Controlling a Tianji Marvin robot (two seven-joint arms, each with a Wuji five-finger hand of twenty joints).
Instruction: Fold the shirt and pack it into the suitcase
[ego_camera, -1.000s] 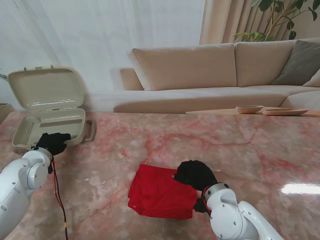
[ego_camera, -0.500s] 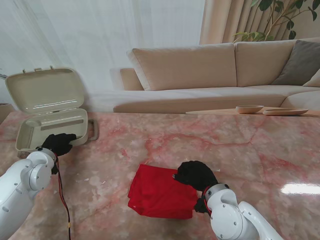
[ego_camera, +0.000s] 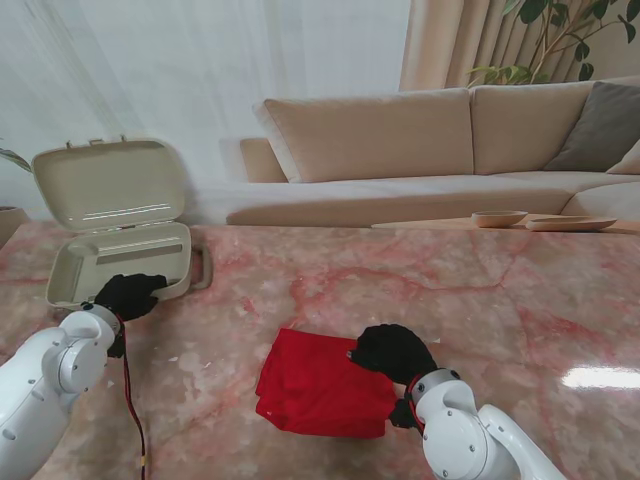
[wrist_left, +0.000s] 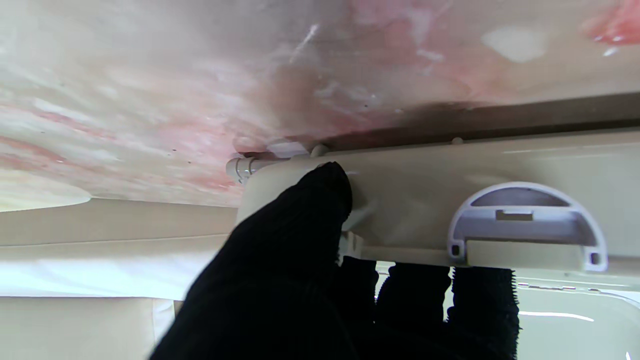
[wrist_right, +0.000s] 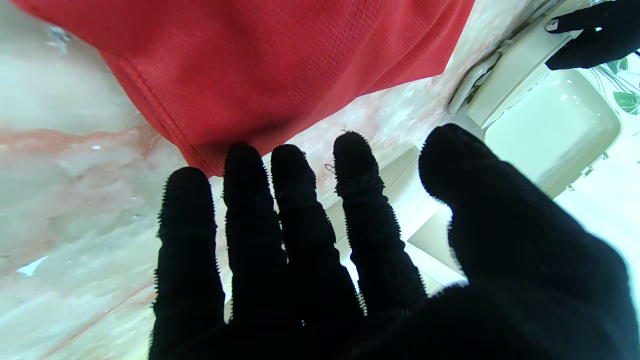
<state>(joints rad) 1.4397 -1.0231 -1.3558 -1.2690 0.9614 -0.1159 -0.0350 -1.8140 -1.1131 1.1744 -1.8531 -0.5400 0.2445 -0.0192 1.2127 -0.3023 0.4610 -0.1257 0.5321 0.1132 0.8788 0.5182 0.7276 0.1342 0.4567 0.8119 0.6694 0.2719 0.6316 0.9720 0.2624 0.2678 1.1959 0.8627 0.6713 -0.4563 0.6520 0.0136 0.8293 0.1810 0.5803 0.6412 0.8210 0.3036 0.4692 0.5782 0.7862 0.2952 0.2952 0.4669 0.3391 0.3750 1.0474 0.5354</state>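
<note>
Our left hand (ego_camera: 130, 297) gripped the near rim of the suitcase (ego_camera: 120, 262), thumb (wrist_left: 320, 200) outside the wall and fingers (wrist_left: 480, 300) hooked inside, beside the latch (wrist_left: 525, 222). Our right hand (ego_camera: 393, 351) held nothing, its fingers (wrist_right: 300, 200) straight and close together, hovering above the right edge of the folded red shirt (ego_camera: 320, 385). The shirt lay on the marble table (ego_camera: 480, 290), well apart from the open suitcase at our far left.
</note>
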